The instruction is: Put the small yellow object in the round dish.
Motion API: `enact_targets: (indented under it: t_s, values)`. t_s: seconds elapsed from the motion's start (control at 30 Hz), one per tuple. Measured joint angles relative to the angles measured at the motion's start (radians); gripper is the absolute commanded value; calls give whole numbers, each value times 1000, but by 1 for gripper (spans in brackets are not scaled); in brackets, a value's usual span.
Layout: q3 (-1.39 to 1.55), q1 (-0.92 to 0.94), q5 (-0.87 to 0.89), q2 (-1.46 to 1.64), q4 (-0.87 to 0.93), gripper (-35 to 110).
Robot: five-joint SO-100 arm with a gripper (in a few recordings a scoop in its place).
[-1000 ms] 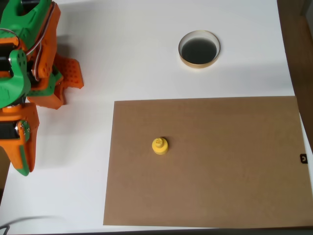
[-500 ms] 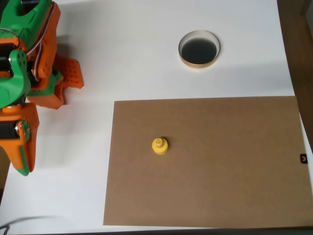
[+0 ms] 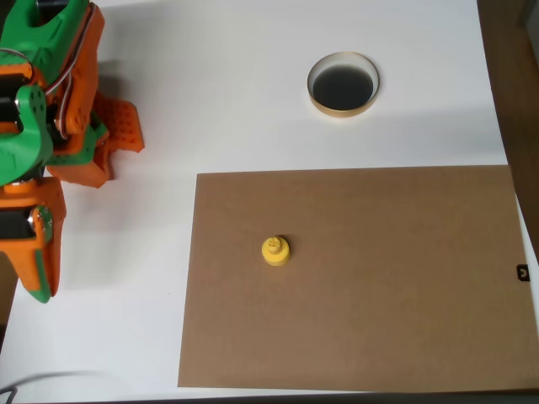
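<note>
no motion; small yellow object (image 3: 274,251) far from fingers (image 3: 114,139)

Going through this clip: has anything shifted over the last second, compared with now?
Nothing visibly changed. The small yellow object stands at the same spot on the brown sheet, the round dish sits on the white table, and the arm holds its pose at the left edge.

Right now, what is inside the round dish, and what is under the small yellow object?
The round dish shows a bare dark inside. The small yellow object stands upright on the brown board, which lies on the white table. The table beneath the board is covered.
</note>
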Motion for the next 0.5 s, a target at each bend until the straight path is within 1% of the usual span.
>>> enact_targets:
  t_s: [0.1,0.27,0.43,0.5]
  values:
    - [0,-6,-38,0,23,0]
    - [-8,49,31,0,3,1]
    - [-69,107,72,0,-31,9]
    - [-104,137,48,0,-37,11]
